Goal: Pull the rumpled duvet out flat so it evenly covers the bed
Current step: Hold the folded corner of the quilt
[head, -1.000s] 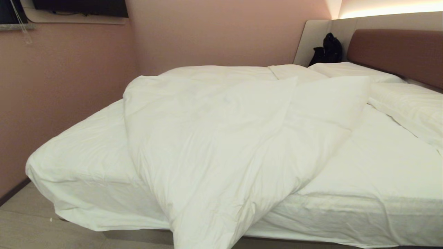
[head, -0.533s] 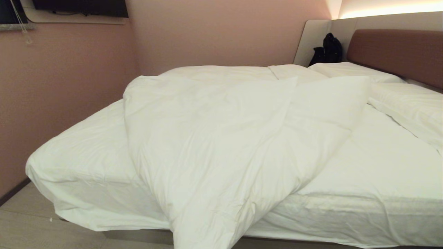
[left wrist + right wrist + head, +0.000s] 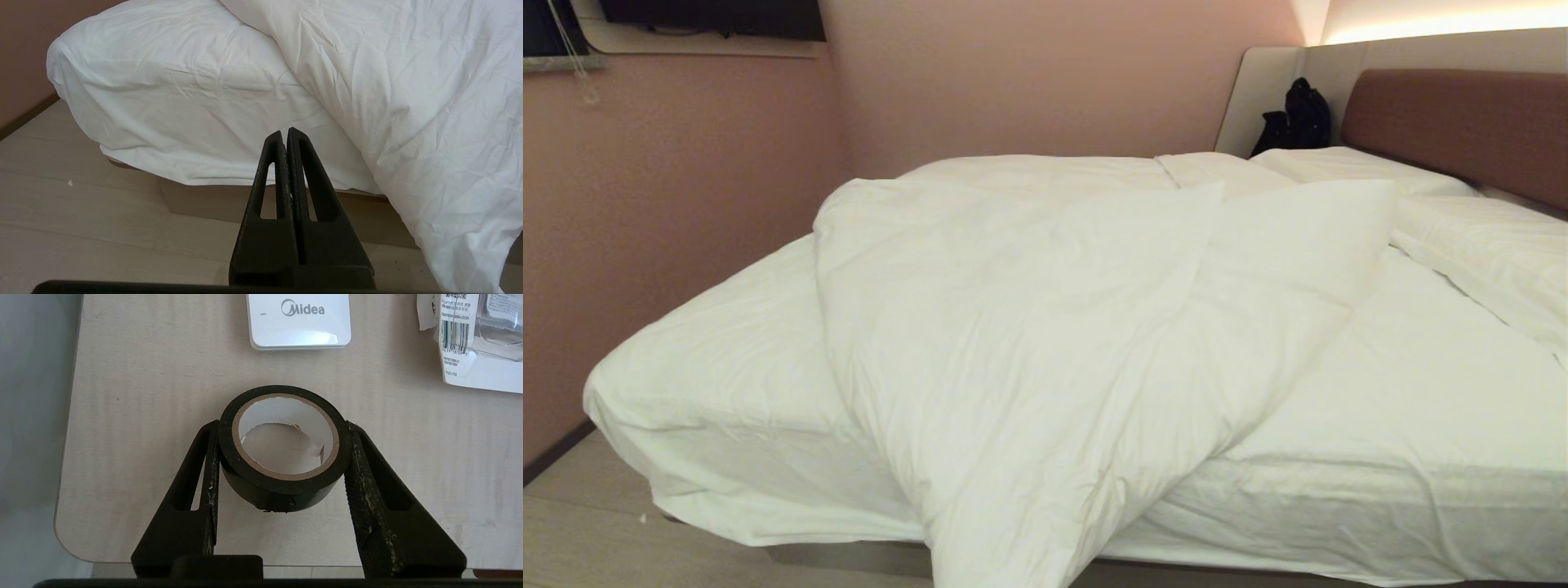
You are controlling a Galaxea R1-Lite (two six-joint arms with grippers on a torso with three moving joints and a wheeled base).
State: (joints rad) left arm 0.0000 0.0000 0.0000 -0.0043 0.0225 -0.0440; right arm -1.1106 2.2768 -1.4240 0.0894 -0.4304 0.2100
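The duvet (image 3: 1045, 327) is a puffy white heap running diagonally across the bed (image 3: 1421, 392); one end spills over the near edge toward the floor. In the left wrist view the duvet (image 3: 408, 102) hangs over the near side, well to the right of the mattress corner. My left gripper (image 3: 285, 132) is shut and empty, low over the floor in front of that corner. Neither arm shows in the head view. My right gripper (image 3: 282, 425) is shut on a roll of black tape (image 3: 282, 486), held by its sides above a pale table (image 3: 143, 396), away from the bed.
Two white pillows (image 3: 1486, 245) (image 3: 1347, 163) lie by the reddish-brown headboard (image 3: 1462, 122). A black bag (image 3: 1298, 118) sits in the far corner. A pink wall (image 3: 686, 204) runs close along the bed's left side. A white Midea device (image 3: 299, 320) and a labelled packet (image 3: 478, 339) lie on the table.
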